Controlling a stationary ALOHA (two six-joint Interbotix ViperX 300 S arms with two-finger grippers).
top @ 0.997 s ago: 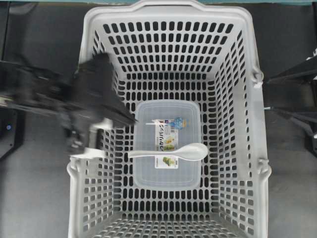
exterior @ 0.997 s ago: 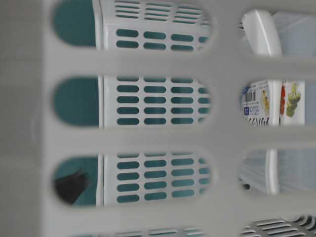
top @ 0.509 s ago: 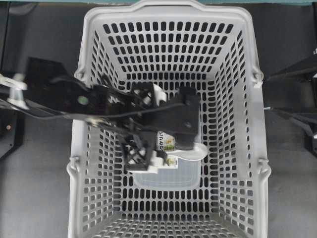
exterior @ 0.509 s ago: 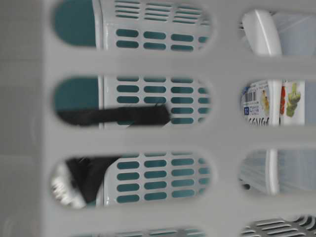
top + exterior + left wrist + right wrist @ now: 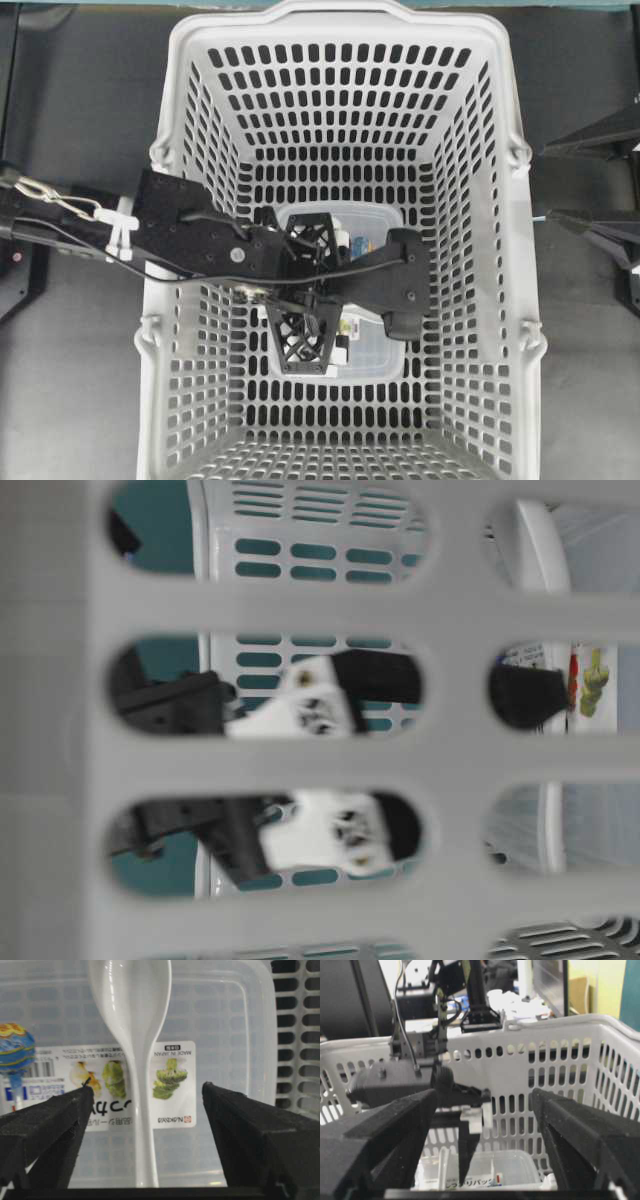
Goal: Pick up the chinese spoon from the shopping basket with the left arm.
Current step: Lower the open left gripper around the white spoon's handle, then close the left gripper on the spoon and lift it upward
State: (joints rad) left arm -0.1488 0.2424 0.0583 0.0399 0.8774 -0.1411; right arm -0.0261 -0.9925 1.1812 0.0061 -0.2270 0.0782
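Inside the basket (image 5: 520,300), the left gripper (image 5: 147,1110) hangs wide open astride the spoon (image 5: 132,1020), which lies on the container (image 5: 225,1020), ungrasped; closing and lifting remain.

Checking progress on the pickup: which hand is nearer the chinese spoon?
Left. The left hand is open, straddling the chinese spoon inside the shopping basket; the right hand is open outside the basket.
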